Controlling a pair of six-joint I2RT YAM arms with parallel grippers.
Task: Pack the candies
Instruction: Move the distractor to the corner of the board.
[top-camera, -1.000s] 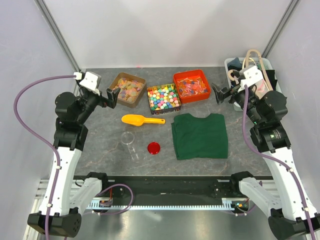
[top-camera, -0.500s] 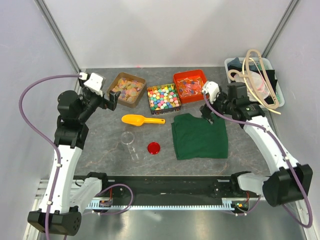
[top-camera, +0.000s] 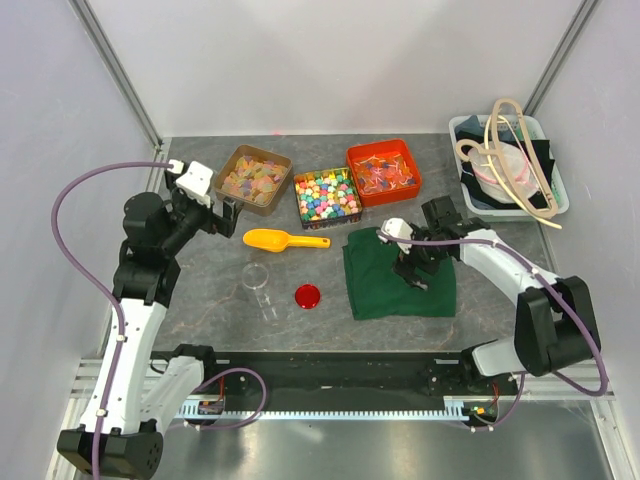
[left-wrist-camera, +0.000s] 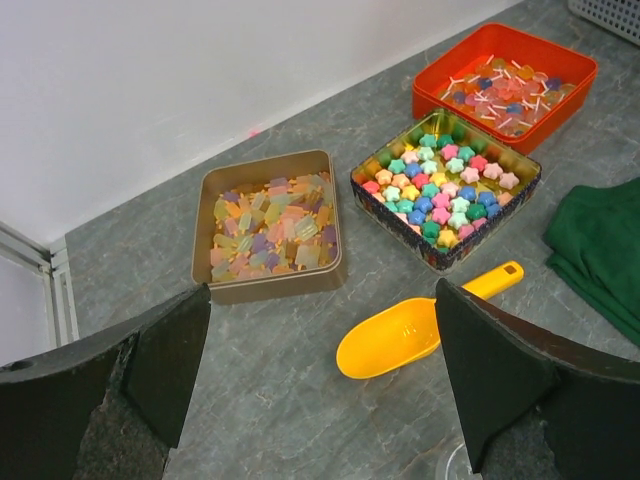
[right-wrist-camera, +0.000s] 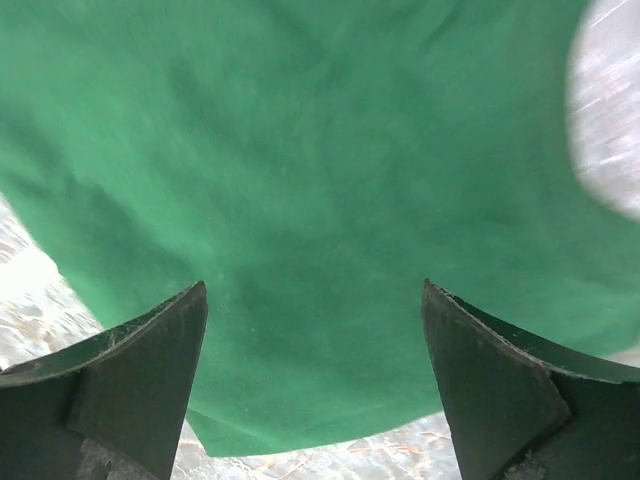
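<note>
The small flat pastel candies (left-wrist-camera: 268, 224), in pale orange, yellow, pink and green, fill a shallow bronze square tin (top-camera: 280, 190) at the far left of the grey marbled worktop (top-camera: 205, 300). Just beside it to the right stands a dark square tin of bright star-shaped sweets (left-wrist-camera: 445, 183), and beyond that an orange-red tray of red and blue sweets (top-camera: 383, 172). A yellow plastic scoop (top-camera: 278, 240) lies on the worktop in front of the two tins, handle pointing right. Nearer the arms are a clear round cup (top-camera: 257, 276) and a small red disc-shaped lid (top-camera: 307, 295), a little apart; the cup's outline is faint and whether it holds anything cannot be told. The left hand (left-wrist-camera: 320, 290) hangs above the worktop near the bronze tin, its jaws spread wide with nothing between them. The right hand (top-camera: 408, 262) is over a folded dark green cloth (right-wrist-camera: 320, 180) on the right of the worktop, jaws likewise wide apart and gripping nothing; its wrist view is blurred and filled with cloth, so whether the fingertips touch the fabric cannot be told. In the far right corner a pale grey bin (top-camera: 553, 195) holds beige looped cords and dark items, too jumbled to identify
</note>
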